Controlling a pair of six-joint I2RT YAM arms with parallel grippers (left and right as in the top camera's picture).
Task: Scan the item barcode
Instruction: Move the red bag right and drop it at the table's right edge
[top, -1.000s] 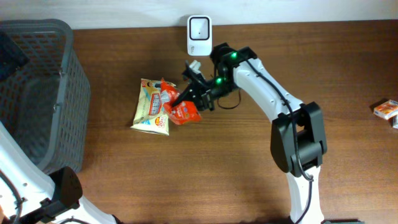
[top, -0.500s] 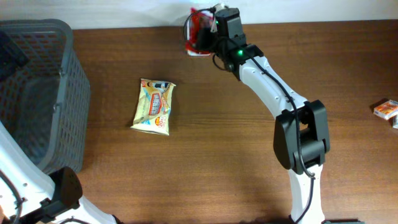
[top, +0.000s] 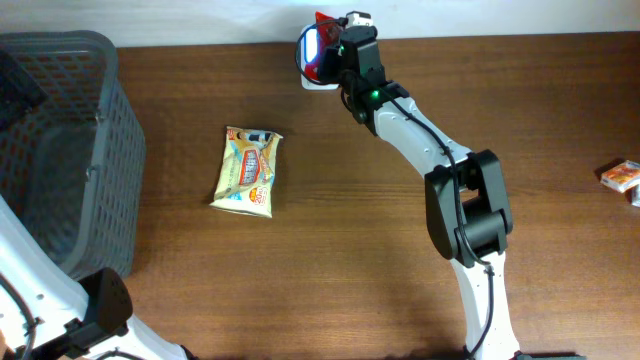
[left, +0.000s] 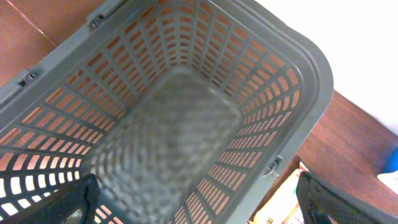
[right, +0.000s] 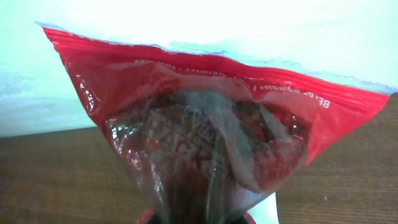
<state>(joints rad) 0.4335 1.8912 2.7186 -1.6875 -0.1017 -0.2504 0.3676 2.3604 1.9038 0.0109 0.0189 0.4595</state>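
Whisked from the yellow snack bag (top: 247, 171) up to the white scanner (top: 308, 84) for reading: red snack packet (top: 314, 45) in the clamped right gripper (top: 338, 50), left gripper (left: 199, 205) agape over basket (left: 298, 68).

A grey plastic basket (top: 112, 130) is seen at the table's (top: 350, 240) left end. A yellow snack packet (top: 247, 171) lies flat near it; a small orange box (top: 620, 176) sits at the far right edge.
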